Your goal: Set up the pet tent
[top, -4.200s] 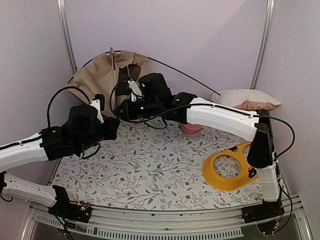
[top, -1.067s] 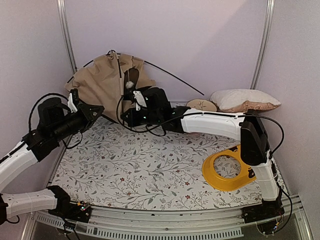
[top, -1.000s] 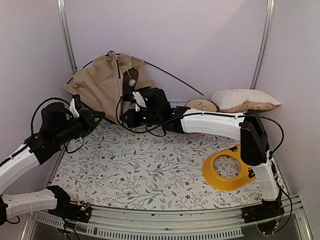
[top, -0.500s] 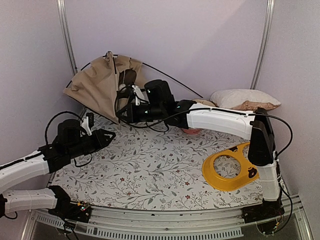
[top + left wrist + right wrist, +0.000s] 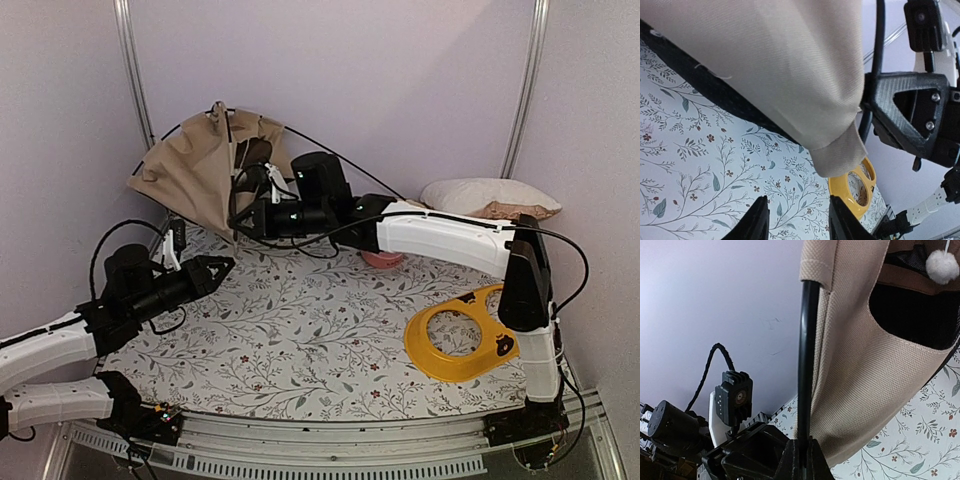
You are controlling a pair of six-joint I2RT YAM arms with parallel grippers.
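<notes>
The tan pet tent [image 5: 195, 165] leans in the back left corner, with thin black poles [image 5: 340, 155] arching out of it. My right gripper [image 5: 243, 208] reaches into its front and is shut on an upright black pole [image 5: 807, 355]; in the right wrist view the gripper [image 5: 802, 456] holds the pole beside the tan fabric [image 5: 860, 365]. The white pom-pom [image 5: 942, 265] hangs above the dark opening. My left gripper [image 5: 215, 268] is open and empty, well above the mat in front of the tent. In the left wrist view the gripper [image 5: 797, 222] sits below the tent's hanging hem [image 5: 840, 152].
A yellow ring-shaped stand [image 5: 460, 335] lies on the floral mat [image 5: 300, 330] at the right, also in the left wrist view [image 5: 852, 187]. A pink bowl [image 5: 382, 258] sits under my right arm. A beige pillow [image 5: 490, 198] rests at the back right. Walls close in at the back, left and right.
My left gripper has come down a little in front of the tent. My right gripper still holds the pole in place.
</notes>
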